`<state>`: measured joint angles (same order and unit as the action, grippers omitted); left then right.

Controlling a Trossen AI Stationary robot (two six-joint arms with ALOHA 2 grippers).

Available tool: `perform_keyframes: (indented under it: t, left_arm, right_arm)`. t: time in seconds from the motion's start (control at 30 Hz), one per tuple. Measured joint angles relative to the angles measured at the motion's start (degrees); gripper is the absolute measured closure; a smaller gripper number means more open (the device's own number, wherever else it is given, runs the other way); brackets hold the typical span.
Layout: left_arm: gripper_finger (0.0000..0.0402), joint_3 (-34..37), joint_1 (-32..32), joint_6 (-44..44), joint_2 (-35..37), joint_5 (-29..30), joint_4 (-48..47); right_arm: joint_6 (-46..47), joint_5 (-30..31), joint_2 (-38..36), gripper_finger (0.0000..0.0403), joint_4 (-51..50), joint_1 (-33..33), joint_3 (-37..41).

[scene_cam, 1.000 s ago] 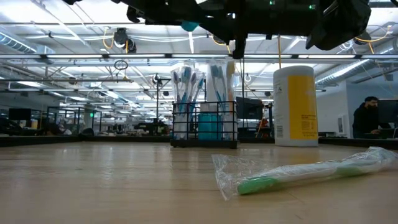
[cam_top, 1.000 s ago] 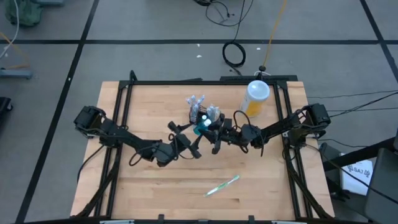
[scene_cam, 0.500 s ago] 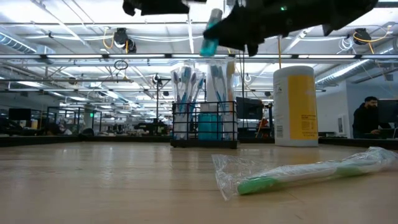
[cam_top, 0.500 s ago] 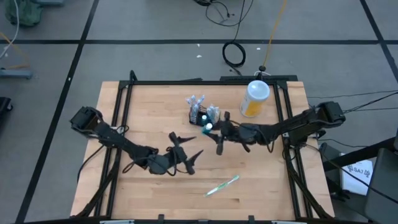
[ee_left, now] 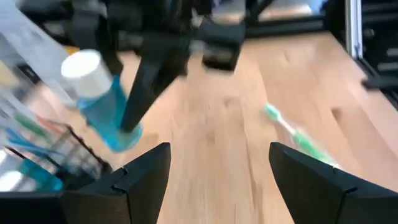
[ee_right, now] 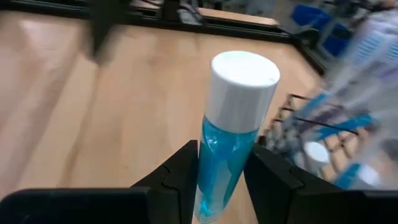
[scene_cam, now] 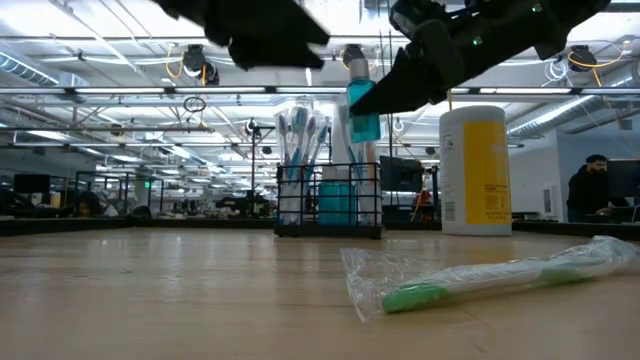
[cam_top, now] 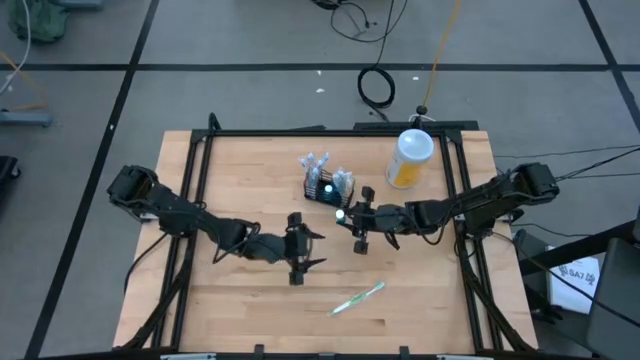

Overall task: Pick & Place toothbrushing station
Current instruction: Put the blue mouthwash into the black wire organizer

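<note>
The black wire caddy (cam_top: 326,183) stands on the table's far middle with wrapped toothbrushes in it; it also shows in the low view (scene_cam: 330,205). My right gripper (cam_top: 350,218) is shut on a blue bottle with a white cap (scene_cam: 363,103), in the air just near and right of the caddy. My left gripper (cam_top: 314,250) is open and empty, nearer the table's front, its fingers (ee_left: 143,177) pointing toward the bottle (ee_left: 102,106). My right gripper pinches the blue bottle's lower body (ee_right: 217,171) between its two fingers (ee_right: 177,174), one on each side. The fingers come roughly level from the table's right. The bottle stands nearly upright, cap (ee_right: 244,71) up, lifted clear of the table.
A tall yellow bottle with a white lid (cam_top: 411,158) stands at the far right of the caddy. A green toothbrush in a clear wrapper (cam_top: 358,298) lies near the front edge. A person (scene_cam: 598,190) sits in the room beyond.
My left gripper has drawn back from the blue bottle toward the table's near edge and turned. My right gripper has kept the bottle and gone slightly toward the near right and down. The bottle has swung from tilted to nearly upright.
</note>
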<state>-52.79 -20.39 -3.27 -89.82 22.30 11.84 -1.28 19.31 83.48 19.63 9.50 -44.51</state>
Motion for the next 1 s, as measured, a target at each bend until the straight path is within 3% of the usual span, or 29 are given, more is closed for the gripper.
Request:
perform_keyframes:
  t: [0.1, 0.27, 0.63, 0.8, 1.0]
  left_arm:
    - [0.0126, 0.01, 2.14, -0.14, 0.00, -4.00, -1.93]
    - [0.0131, 0.01, 4.52, 0.04, 0.00, -4.25, -1.49]
    - [0.0164, 0.01, 8.05, 3.16, -0.11, -4.35, 3.53]
    - [0.0179, 0.01, 8.44, 0.66, -0.13, -8.82, 1.99]
    - [0.0189, -0.01, 6.79, 1.27, 1.21, -8.82, -1.56]
  right_arm:
    - [-0.35, -3.50, 0.01, 0.0292, -1.82, 0.02, 0.00]
    - [-0.30, -7.50, 0.01, 0.0292, -5.94, 0.00, 0.00]
    - [4.63, -8.83, 0.28, 0.0291, -8.81, -0.15, -0.68]
    - [7.05, -11.08, 3.79, 0.0291, -9.45, 0.30, -4.87]
    - [6.98, -13.62, 9.32, 0.0291, -15.11, 1.18, -10.04]
